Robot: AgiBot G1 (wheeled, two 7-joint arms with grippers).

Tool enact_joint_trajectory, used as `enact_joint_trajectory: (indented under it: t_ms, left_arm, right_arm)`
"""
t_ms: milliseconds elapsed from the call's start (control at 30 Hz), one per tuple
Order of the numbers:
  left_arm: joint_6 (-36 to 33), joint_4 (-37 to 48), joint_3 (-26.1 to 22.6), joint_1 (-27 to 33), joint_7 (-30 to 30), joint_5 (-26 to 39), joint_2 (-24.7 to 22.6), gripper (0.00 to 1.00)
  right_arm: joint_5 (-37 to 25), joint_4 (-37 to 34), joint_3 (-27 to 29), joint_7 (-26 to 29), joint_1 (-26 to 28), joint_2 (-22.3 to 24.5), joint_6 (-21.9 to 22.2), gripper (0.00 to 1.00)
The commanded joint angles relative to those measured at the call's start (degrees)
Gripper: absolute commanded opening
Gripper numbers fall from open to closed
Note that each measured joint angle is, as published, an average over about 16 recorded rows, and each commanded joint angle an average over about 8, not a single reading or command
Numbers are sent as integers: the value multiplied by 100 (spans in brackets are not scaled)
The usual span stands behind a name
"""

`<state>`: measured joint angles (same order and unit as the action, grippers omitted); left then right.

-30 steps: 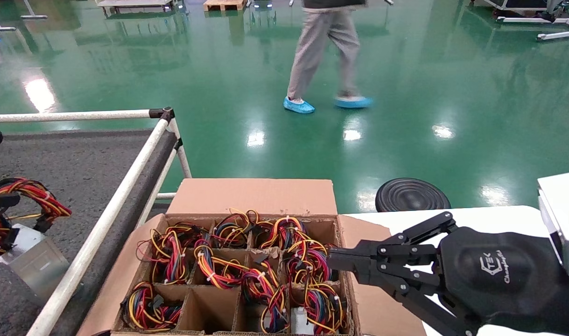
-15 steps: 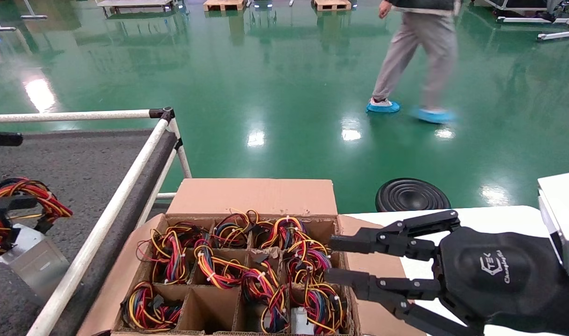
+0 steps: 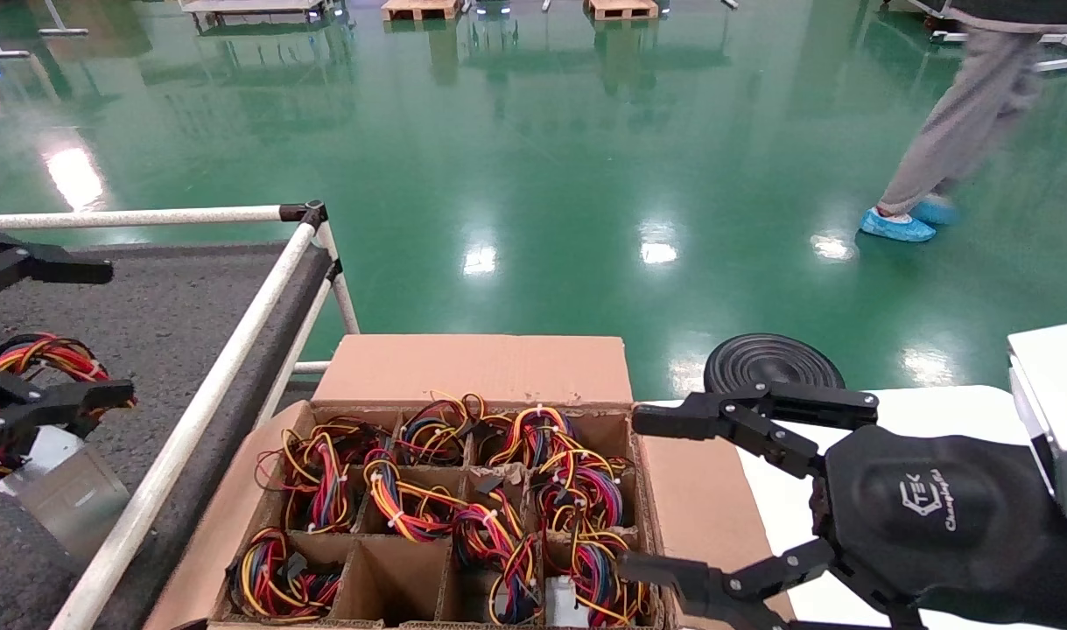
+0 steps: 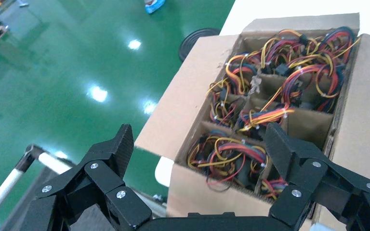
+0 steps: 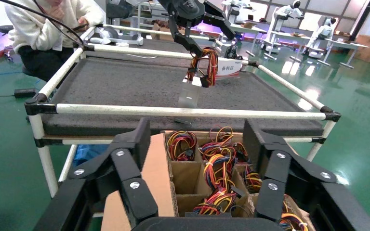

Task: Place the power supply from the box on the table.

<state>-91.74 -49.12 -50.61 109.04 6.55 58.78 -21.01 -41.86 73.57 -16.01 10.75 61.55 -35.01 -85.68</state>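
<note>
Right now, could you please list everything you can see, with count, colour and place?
Silver-grey metal power supply: one, with a red, yellow and black wire bundle, standing on the dark grey table, out of the box.
Dark grey speckled table: one, edged by white tube rails, on the robot's left.
Brown cardboard box: one, flaps open, divider grid inside, beside the table.
Wire bundles: several, red, yellow, orange and black, filling most cells; at least one near cell holds none.
Black ribbed disc: one, on the green floor beyond the box.
Walking person: one, grey trousers, blue shoe covers, far right.
Seated person: one, white top, beyond the table.
Left gripper: black, open, at the power supply's wires.
Right gripper: black, open, over the box's right edge.
</note>
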Motion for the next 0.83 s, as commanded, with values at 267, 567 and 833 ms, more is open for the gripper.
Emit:
enact_joint_trajectory:
  t_ms: [267,567,833]
  left_arm:
    - [56,-227,322,-441,39,-157,-130,100]
    - [112,-453,641,-880,78,-314,-260,100]
    - [152,-616,871,-1195,106,-426,-353,100]
  right_arm:
    - [0,0,0,0,0,0,0,100]
    - [0,-1,0,0,0,0,1,100]
    - [1,-1,0,0,-1,1,1,100]
